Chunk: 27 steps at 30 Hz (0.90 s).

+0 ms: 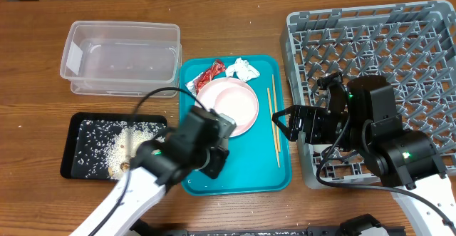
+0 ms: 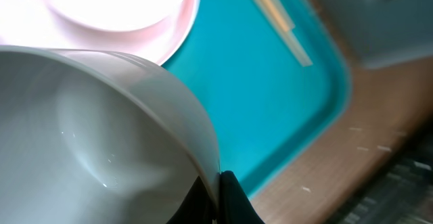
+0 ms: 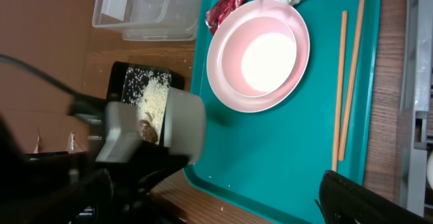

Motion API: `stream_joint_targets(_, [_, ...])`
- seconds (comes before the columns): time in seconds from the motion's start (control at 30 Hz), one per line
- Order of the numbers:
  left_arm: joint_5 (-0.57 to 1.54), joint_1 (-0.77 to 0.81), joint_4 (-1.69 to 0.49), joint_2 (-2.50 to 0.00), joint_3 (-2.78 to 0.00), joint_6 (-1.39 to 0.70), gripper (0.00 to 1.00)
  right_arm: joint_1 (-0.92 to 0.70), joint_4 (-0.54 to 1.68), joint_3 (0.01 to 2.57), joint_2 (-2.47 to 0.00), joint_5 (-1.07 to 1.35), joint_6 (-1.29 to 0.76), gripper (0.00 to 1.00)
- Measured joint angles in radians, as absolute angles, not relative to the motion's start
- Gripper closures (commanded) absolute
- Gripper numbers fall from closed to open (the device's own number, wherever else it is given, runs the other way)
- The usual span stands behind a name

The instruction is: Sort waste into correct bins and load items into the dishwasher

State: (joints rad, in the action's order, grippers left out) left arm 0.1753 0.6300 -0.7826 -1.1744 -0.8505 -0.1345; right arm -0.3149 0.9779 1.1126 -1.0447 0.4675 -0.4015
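Note:
My left gripper (image 2: 218,176) is shut on the rim of a white bowl (image 2: 101,129), one finger inside and one outside. It holds the bowl (image 3: 183,126) over the teal tray's left edge, beside the black tray (image 1: 89,154) of rice scraps (image 3: 154,99). The pink-white plate (image 1: 228,106) lies on the teal tray (image 1: 235,172), with the red wrapper (image 1: 211,73) and white tissue (image 1: 242,68) behind it. The chopsticks (image 1: 273,122) lie along the tray's right side. My right gripper (image 1: 281,125) stands open over the tray's right edge, holding nothing. The grey dish rack (image 1: 377,50) is at the right.
The clear plastic tub (image 1: 121,54) stands at the back left, behind the black tray. My left arm crosses the table's front left, and my right arm's body hangs over the rack's front right part. Bare wood shows in front of the teal tray.

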Motion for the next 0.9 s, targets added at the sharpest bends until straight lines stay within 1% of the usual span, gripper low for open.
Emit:
stream_joint_targets(0.13, [0.053, 0.682, -0.731, -1.295, -0.847, -0.208, 0.95, -0.315, 0.981, 1.113, -1.045, 0.467, -0.412, 0.0])
stream_joint_targets(0.2, [0.021, 0.681, -0.723, -1.349, -0.846, -0.239, 0.91, -0.315, 0.987, 1.113, -1.045, 0.467, -0.415, 0.0])
stream_joint_targets(0.27, [0.003, 0.681, -0.725, -1.39, -0.843, -0.264, 0.89, -0.315, 0.995, 1.113, -1.045, 0.466, -0.415, 0.0])
stream_joint_targets(0.37, [0.003, 0.681, -0.725, -1.415, -0.84, -0.288, 0.85, -0.315, 1.007, 1.113, -1.045, 0.463, -0.415, 0.0])
stream_joint_targets(0.4, [0.003, 0.681, -0.726, -1.415, -0.84, -0.292, 0.81, -0.315, 1.008, 1.113, -1.045, 0.461, -0.415, 0.0])
stream_joint_targets(0.43, [0.003, 0.681, -0.727, -1.414, -0.84, -0.294, 0.74, -0.315, 1.009, 1.113, -1.045, 0.459, -0.415, 0.0])
stream_joint_targets(0.5, [0.002, 0.681, -0.742, -1.414, -0.841, -0.3, 0.67, -0.315, 1.009, 1.113, -1.045, 0.455, -0.416, 0.0])
stream_joint_targets(0.6, [0.0, 0.681, -0.809, -1.414, -0.872, -0.308, 0.53, -0.315, 1.01, 1.113, -1.045, 0.453, -0.415, 0.0])
stream_joint_targets(0.63, [-0.003, 0.681, -0.83, -1.414, -0.894, -0.307, 0.46, -0.315, 1.01, 1.113, -1.045, 0.452, -0.416, 0.0])
stream_joint_targets(0.7, [-0.029, 0.681, -0.87, -1.414, -0.977, -0.302, 0.29, -0.315, 1.01, 1.113, -1.045, 0.448, -0.418, 0.0])
stream_joint_targets(0.73, [-0.046, 0.681, -0.875, -1.414, -1.026, -0.296, 0.25, -0.315, 1.01, 1.113, -1.045, 0.447, -0.418, 0.0])
stream_joint_targets(0.8, [-0.086, 0.677, -0.855, -1.414, -1.124, -0.281, 0.23, -0.315, 1.01, 1.113, -1.045, 0.445, -0.418, 0.0])
stream_joint_targets(0.9, [-0.139, 0.652, -0.769, -1.413, -1.217, -0.236, 0.23, -0.315, 1.01, 1.113, -1.045, 0.445, -0.418, 0.0])
